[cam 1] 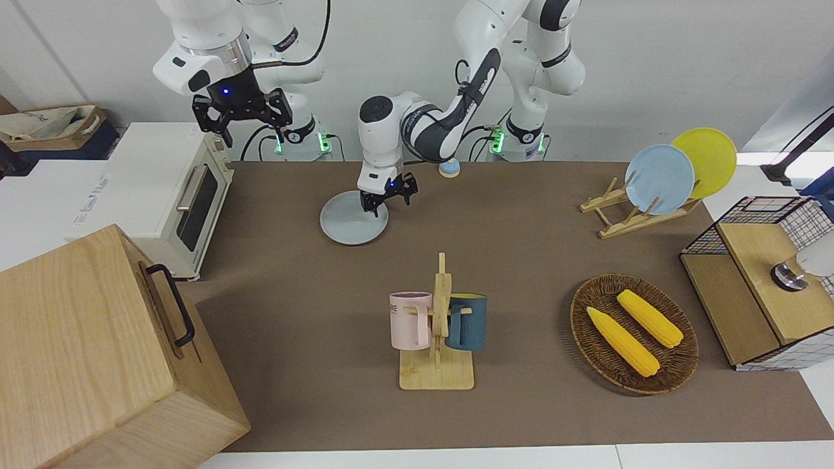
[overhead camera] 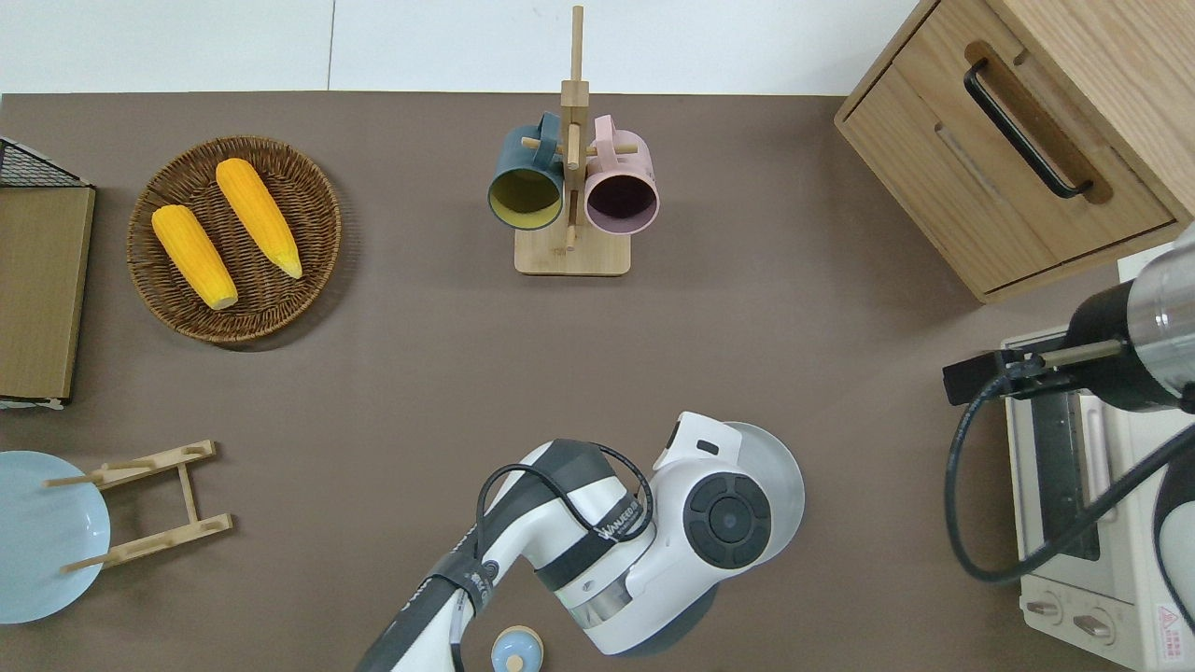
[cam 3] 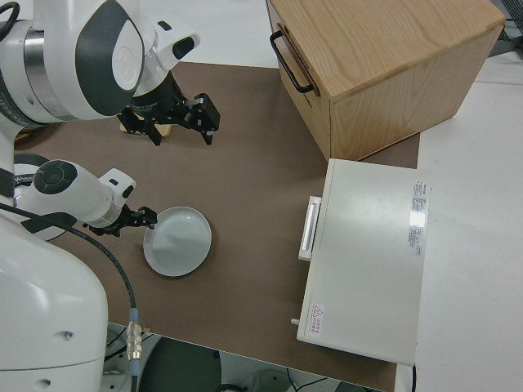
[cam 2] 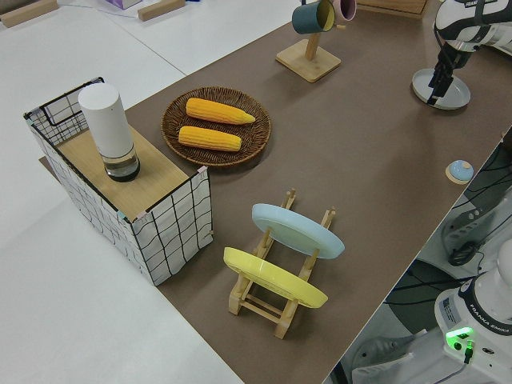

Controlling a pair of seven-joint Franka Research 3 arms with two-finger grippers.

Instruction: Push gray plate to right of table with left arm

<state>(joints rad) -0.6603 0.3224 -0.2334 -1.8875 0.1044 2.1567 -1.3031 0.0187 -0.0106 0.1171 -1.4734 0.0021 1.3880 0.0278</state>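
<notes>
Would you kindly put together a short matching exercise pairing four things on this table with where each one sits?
Things:
1. gray plate
2. sky-blue plate
3. corn cobs
4. pink mug

Places:
A. in the wicker basket
B. flat on the table, at the left gripper
C. hanging on the wooden mug tree
D. leaning in the wooden plate rack

Pairs: 1-B, 2-D, 3-A, 4-C
</notes>
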